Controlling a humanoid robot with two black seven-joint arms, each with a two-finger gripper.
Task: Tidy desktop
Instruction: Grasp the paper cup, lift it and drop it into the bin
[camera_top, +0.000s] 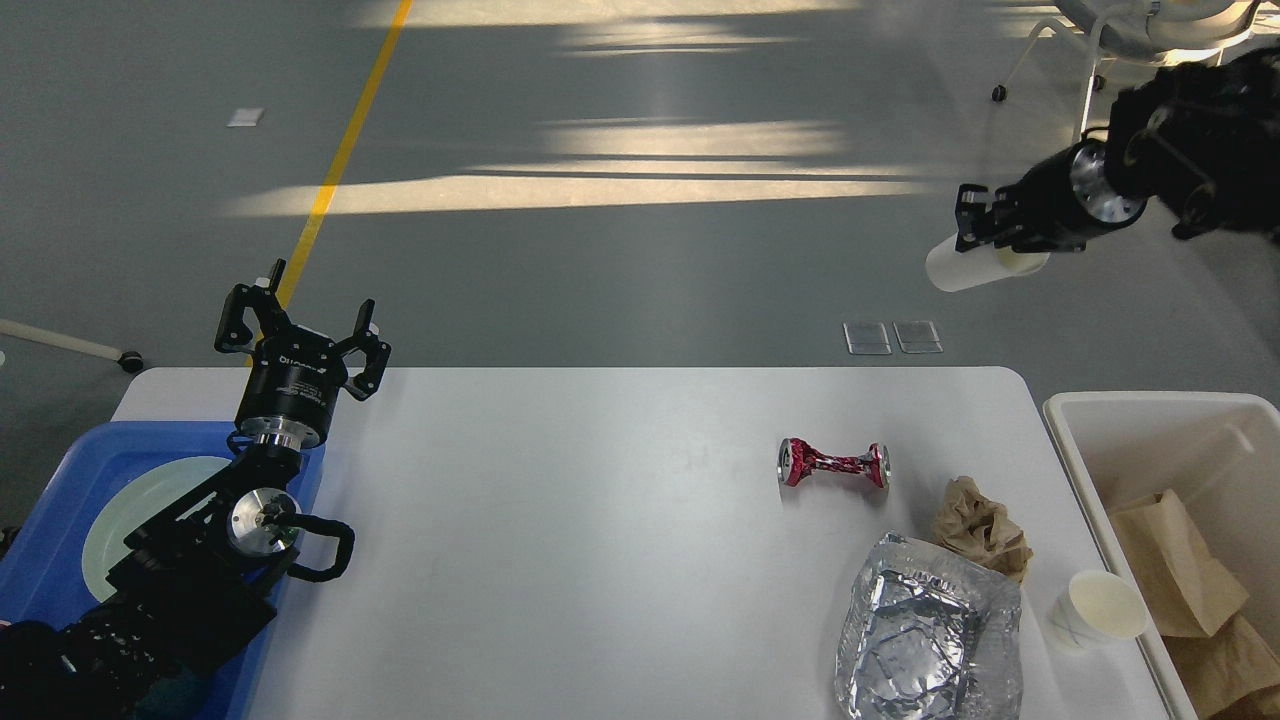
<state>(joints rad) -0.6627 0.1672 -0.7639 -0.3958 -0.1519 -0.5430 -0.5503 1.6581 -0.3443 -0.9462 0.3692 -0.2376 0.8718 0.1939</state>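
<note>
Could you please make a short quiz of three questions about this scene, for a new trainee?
1. True or false: the right gripper holds a white paper cup high above the desktop.
2. Which thing lies nearest to the crushed red can? A) the blue tray B) the crumpled brown paper C) the pale green plate
3. Fill in: the off-white bin at the right holds brown paper ____.

Key
1. True. The cup lies sideways in its grip.
2. B. The tray and plate are at the far left, under the open left gripper.
3. bags.
</note>
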